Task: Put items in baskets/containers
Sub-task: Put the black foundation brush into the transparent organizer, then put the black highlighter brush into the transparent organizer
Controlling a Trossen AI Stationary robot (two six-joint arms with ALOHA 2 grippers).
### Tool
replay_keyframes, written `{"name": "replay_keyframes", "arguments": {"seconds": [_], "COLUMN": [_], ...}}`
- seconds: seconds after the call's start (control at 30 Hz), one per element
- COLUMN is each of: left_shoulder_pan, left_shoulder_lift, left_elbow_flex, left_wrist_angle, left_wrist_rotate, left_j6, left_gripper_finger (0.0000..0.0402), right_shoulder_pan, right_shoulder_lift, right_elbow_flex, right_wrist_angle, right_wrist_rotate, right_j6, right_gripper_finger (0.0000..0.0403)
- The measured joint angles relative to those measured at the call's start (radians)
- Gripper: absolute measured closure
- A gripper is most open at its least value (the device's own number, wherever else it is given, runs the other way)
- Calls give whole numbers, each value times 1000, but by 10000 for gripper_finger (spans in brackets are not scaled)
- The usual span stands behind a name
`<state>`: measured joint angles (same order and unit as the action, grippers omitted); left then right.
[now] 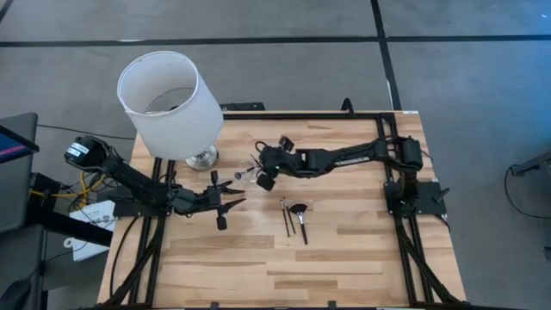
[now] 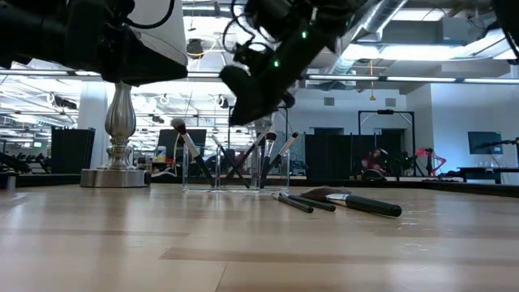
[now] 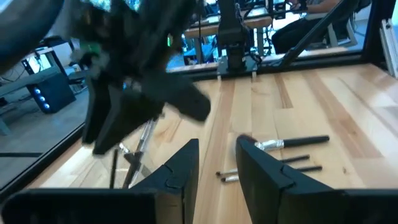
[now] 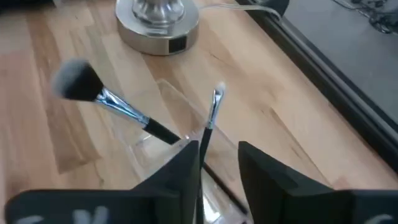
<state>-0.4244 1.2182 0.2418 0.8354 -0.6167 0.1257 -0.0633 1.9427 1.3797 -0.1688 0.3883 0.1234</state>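
Hovering over the clear holder, the right gripper is being kept slightly parted, with a slim brush standing against the inner face of one finger; whether the brush is being pinched cannot be told. Several brushes are being held upright and slanted inside the holder, which is standing near the silver lamp base, and a fluffy-headed brush is leaning out of it. Three more brushes, one fan-shaped, are lying on the wooden table just beside it. The left gripper is being held spread above the boards nearby, touching nothing. No readable writing is being shown.
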Motion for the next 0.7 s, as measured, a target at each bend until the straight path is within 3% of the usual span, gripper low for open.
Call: {"name": "replay_keyframes", "arguments": {"seconds": [0.2, 0.37, 0.6, 0.7], "left_shoulder_pan": [0, 0, -1, -1], "left_shoulder_lift": [0, 0, 0, 0], "left_elbow_flex": [-2, -2, -2, -2], "left_wrist_angle": [-11, -17, -18, -26], "left_wrist_rotate": [8, 19, 19, 19], "left_j6": [-4, -46, -64, -86], "left_gripper_finger": [298, 298, 298, 298], "right_shoulder_pan": [66, 162, 306, 382], "right_shoulder_lift": [-52, -128, -156, -150], "right_elbow_flex": [100, 138, 128, 60], "right_wrist_angle": [-204, -388, -753, -780], "right_wrist_rotate": [2, 4, 145, 206], "right_j6": [18, 139, 464, 623], "right_gripper_finger": [261, 250, 251, 255]}}
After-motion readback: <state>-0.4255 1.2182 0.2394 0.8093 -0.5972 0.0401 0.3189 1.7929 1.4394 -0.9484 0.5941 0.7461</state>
